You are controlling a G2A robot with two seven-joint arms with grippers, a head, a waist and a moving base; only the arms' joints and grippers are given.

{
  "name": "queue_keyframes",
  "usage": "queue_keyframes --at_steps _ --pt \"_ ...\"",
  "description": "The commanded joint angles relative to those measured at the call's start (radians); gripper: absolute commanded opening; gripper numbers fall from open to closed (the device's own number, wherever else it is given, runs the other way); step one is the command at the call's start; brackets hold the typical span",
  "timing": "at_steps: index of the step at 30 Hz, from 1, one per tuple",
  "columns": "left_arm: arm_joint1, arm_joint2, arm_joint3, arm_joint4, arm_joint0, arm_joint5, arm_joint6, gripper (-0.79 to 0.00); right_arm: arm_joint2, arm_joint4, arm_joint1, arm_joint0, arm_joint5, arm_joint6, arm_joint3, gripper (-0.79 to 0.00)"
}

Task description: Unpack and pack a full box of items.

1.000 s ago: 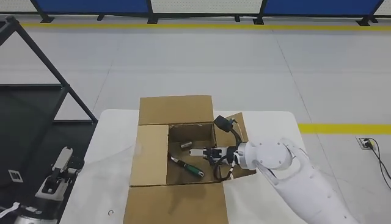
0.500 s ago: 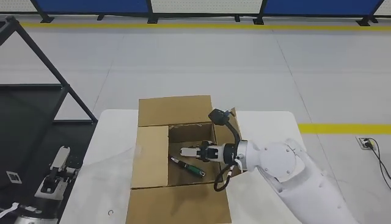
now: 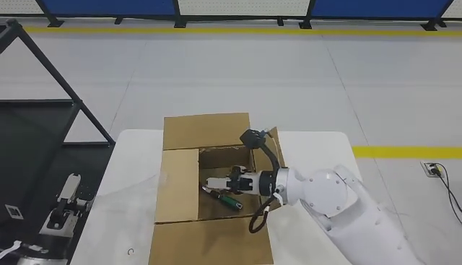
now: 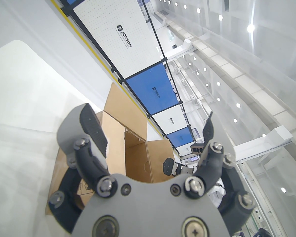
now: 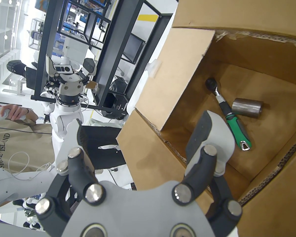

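An open cardboard box [image 3: 180, 185] stands on the white table [image 3: 130, 193]. On its floor lie a green-handled ratchet [image 5: 233, 122] [image 3: 225, 199] and a short metal cylinder [image 5: 247, 107], side by side. My right gripper [image 3: 222, 184] [image 5: 143, 134] hangs open and empty inside the box mouth, just above the ratchet and near the box's left wall. My left gripper [image 4: 148, 122] [image 3: 68, 190] is open and empty, off the table's left side and pointing upward, with the box [image 4: 135, 149] beyond its fingers.
The box flaps [image 3: 206, 129] are folded outward on all sides but the right, where the flap stands up. A black metal rack [image 3: 43, 84] stands to the left of the table. The right part of the table [image 3: 325, 149] is bare.
My right gripper has moved leftward across the box, from its right wall to above the ratchet. The left arm has barely shifted.
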Motion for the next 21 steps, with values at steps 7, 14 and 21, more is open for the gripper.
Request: queue_keyframes --at_steps 7,14,21 --pt "0.004 0.009 0.010 0.028 0.007 -0.014 -0.074 0.000 -0.225 0.053 -0.109 0.257 0.027 0.052 0.236 0.000" --pt "0.003 -0.022 0.023 -0.003 0.040 -0.034 -0.092 0.000 -0.352 0.149 -0.215 0.370 -0.014 0.065 0.515 0.000" --pt "0.000 -0.036 0.016 -0.025 0.052 -0.042 -0.067 0.000 -0.414 0.227 -0.304 0.392 -0.132 0.052 0.744 0.000"
